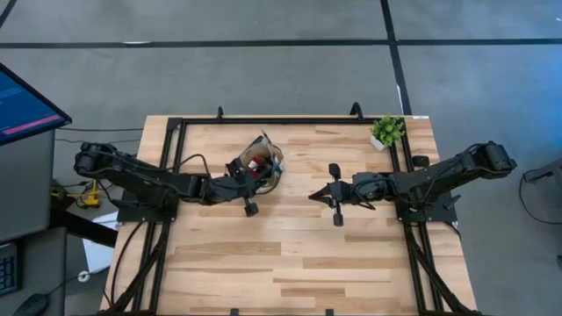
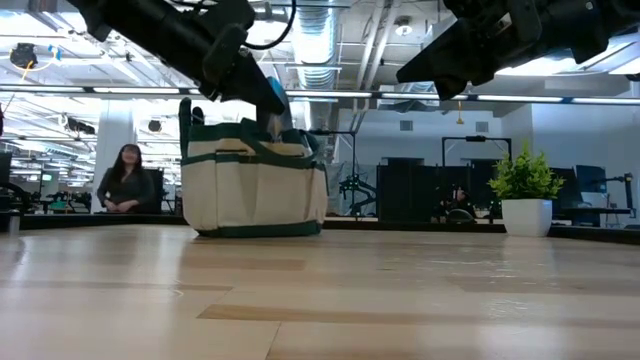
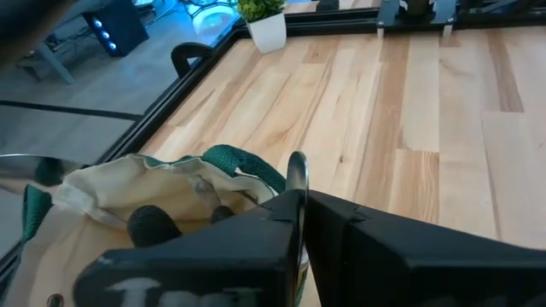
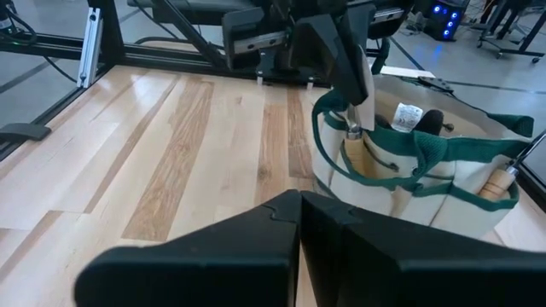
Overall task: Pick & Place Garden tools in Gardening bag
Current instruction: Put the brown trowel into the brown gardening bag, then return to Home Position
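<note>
1. Cream fabric gardening bag with dark green trim (image 1: 260,162) stands upright at the table's far-left-centre; wooden and dark tool handles poke from its pockets (image 4: 497,182).
2. Left gripper (image 4: 351,115) is at the bag's rim, fingers clenched on a thin silver metal tool (image 3: 296,183) held upright over the opening.
3. Right gripper (image 1: 318,195) hovers mid-table, well apart from the bag, fingers pressed together and holding nothing.
4. Step: looks like dropping the tool in. Next: lower, release, clear the loop handles.
5. No loose tools visible on the light wooden table (image 1: 290,254).
</note>
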{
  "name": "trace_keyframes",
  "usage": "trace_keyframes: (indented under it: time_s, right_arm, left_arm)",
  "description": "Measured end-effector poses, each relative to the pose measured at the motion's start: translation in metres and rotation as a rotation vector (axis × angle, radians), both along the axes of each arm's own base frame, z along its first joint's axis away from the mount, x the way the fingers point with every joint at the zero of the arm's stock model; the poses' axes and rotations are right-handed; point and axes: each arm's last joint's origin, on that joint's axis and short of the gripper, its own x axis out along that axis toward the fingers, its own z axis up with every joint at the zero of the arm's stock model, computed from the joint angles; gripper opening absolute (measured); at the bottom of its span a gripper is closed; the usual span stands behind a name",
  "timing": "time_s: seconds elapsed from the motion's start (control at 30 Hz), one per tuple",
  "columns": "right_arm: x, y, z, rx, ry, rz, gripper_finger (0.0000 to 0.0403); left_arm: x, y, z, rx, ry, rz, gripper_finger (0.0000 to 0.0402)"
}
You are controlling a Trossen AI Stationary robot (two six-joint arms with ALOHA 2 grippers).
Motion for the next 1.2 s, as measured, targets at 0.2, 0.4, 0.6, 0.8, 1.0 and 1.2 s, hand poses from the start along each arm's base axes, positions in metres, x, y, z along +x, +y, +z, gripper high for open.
trace_keyframes:
  time_s: [0.2,0.4,0.6,0.8,1.0,1.2]
  right_arm:
    - [0.000,0.000,0.000,0.000,0.000,0.000,0.0001]
    - [0.000,0.000,0.000,0.000,0.000,0.000,0.0001]
    - [0.000,0.000,0.000,0.000,0.000,0.000,0.0001]
    - [0.000,0.000,0.000,0.000,0.000,0.001,0.0001]
    - [0.000,0.000,0.000,0.000,0.000,0.001,0.0001]
    - [0.000,0.000,0.000,0.000,0.000,0.001,0.0001]
  left_arm:
    - [0.002,0.000,-0.006,0.004,0.026,0.000,0.0001]
    - [0.002,0.000,-0.007,0.006,0.031,0.002,0.0005]
    - [0.001,0.001,-0.006,0.038,0.026,0.061,0.0035]
    - [-0.002,0.004,0.002,0.040,-0.010,0.084,0.0101]
    - [-0.015,0.004,0.028,0.081,-0.082,0.053,0.0170]
    - [-0.038,0.007,0.062,0.047,-0.232,0.036,0.0194]
